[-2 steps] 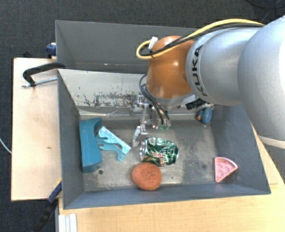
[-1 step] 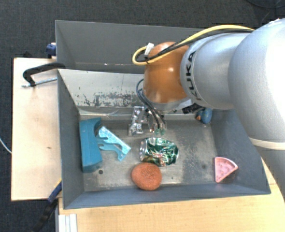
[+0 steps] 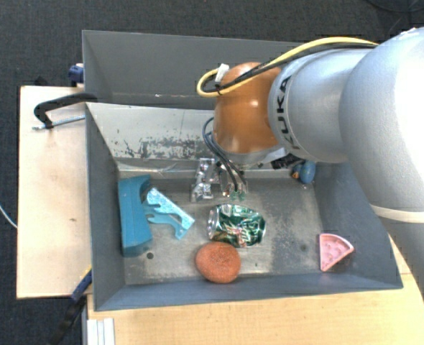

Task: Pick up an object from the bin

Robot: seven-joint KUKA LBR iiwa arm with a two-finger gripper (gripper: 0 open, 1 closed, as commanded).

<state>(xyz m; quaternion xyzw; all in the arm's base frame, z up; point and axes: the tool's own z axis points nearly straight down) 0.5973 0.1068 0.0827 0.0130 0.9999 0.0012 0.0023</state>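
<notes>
We read dark letters "KUKA" running sideways on the silver arm (image 3: 327, 121), beside its orange cover (image 3: 242, 117), print on the crushed green can (image 3: 236, 226) too small for us to read

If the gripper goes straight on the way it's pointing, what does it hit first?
Likely the bin floor just behind the crushed green can, under the gripper; it might clip the can's upper edge instead, since depth is unclear.
</notes>
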